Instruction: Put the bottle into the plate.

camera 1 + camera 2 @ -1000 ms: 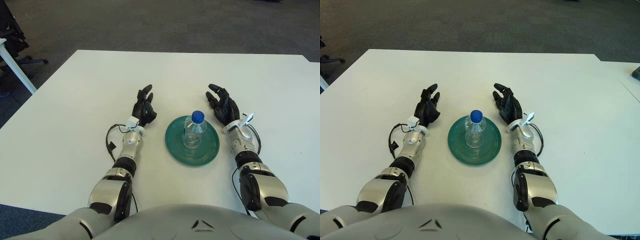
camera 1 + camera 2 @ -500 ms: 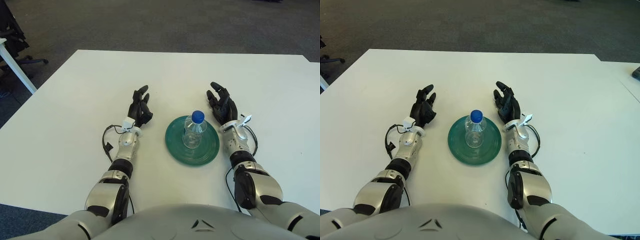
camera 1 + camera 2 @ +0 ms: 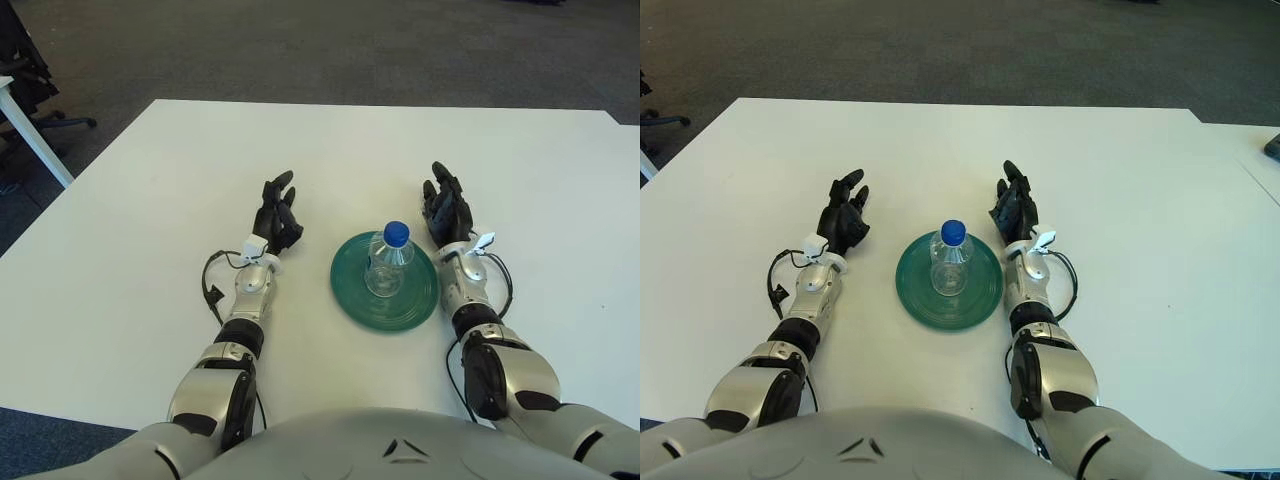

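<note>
1. Both hands hover over the white table (image 3: 150,190): left hand (image 3: 275,214) left of the plate (image 3: 348,281), right hand (image 3: 445,212) to its right, fingers loosely spread, holding nothing.
2. Clear plastic bottle (image 3: 388,262), blue cap, stands upright in the round, glossy green plate.

Looks like an office or lab room. Shown by the dark grey short-pile carpet (image 3: 330,45) stretching behind the large plain white table (image 3: 140,240), by the black base of a rolling office chair (image 3: 40,118) off the table's far left corner, and by the edge of a second white desk (image 3: 1260,150) just right of the table.
</note>
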You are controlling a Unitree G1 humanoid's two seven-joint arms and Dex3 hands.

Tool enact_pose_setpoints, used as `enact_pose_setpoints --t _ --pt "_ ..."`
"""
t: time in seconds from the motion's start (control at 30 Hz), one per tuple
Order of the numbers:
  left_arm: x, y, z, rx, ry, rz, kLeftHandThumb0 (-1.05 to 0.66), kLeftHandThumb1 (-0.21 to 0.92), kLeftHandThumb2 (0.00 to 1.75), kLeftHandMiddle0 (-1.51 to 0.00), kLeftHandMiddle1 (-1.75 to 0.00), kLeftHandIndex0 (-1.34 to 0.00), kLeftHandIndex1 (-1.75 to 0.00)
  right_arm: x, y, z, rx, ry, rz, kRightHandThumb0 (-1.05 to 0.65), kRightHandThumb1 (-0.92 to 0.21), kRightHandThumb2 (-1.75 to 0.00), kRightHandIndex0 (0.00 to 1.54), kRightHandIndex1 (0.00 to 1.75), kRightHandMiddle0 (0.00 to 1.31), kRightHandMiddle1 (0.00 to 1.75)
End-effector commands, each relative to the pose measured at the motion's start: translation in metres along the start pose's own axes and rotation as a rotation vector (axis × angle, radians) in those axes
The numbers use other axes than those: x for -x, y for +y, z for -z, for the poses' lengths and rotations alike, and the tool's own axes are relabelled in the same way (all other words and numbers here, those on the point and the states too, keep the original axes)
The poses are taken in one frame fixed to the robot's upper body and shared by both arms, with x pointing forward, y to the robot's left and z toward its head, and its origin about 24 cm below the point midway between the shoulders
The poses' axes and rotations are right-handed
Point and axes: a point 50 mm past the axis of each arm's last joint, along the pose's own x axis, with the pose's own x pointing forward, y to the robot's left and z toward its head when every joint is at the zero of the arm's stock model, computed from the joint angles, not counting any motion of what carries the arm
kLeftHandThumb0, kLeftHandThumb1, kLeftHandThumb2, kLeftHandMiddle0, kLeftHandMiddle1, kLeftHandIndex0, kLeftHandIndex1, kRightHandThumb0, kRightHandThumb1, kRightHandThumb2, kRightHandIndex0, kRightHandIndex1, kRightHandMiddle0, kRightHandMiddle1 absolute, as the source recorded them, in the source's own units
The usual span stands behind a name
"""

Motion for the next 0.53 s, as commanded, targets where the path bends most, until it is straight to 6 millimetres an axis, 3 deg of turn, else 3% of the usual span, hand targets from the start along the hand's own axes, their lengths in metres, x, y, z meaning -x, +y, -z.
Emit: enact_pose_setpoints --t 0.0,0.5 --pt "0.047 0.018 0.043 -0.011 0.226 -0.081 -0.93 0.92 1.12 -0.36 -0.02 0.0 -0.74 0.012 -0.005 0.014 0.016 0.06 0.039 -0.97 -0.92 -1.06 0.16 0.01 0.0 0.28" --pt "0.042 0.029 0.03 -0.019 0.148 -0.134 -0.83 0.92 1.03 -0.38 -0.02 0.0 -0.97 0.009 -0.019 -0.002 0.055 -0.05 0.004 -0.88 -0.92 -0.86 0.25 0.03 0.0 0.54"
